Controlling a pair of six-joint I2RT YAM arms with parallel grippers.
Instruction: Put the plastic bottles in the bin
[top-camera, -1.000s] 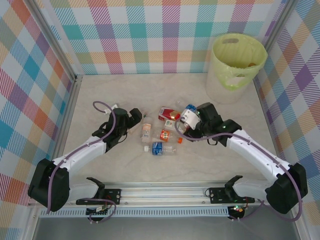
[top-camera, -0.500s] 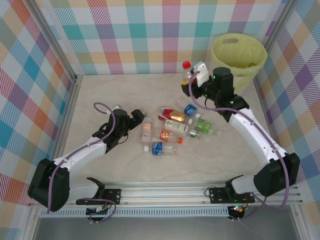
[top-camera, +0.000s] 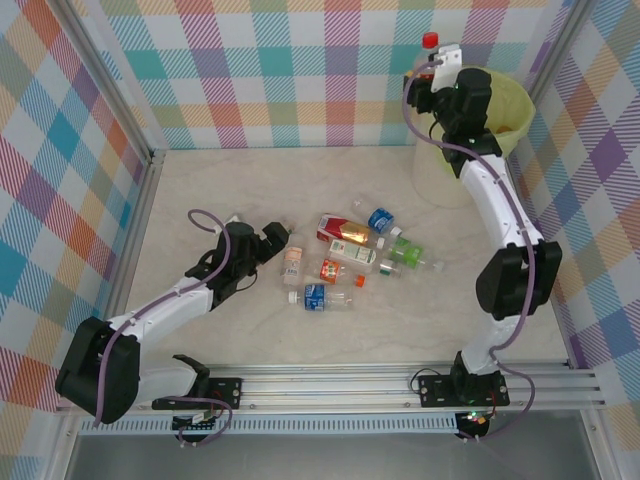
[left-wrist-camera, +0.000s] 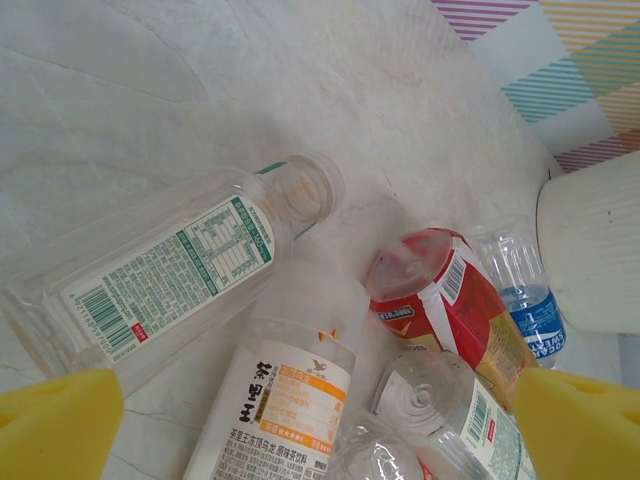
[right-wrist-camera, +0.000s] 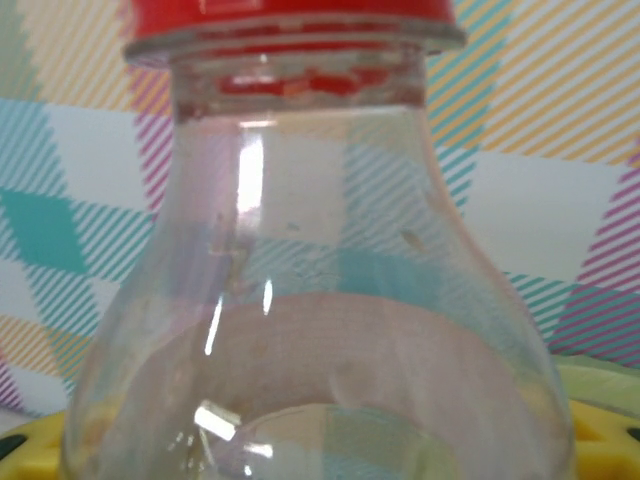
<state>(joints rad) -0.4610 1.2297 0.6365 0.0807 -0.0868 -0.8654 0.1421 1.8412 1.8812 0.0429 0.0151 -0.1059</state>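
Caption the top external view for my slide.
Right gripper holds a red-capped bottle near the bin; open left gripper faces scattered bottles.

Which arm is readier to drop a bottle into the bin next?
Right, I think. Its jaws hold the red-capped bottle high up by the bin rim. The left arm's jaws are open, low over bottles on the table, away from the bin.

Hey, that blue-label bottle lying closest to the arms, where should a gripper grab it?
Grip the near blue-labelled bottle across the middle of its body, coming from straight above. It lies on its side, length running left to right, so one finger goes on its near flank and one on its far flank. Its near side looks free; the orange-labelled bottle sits close behind.
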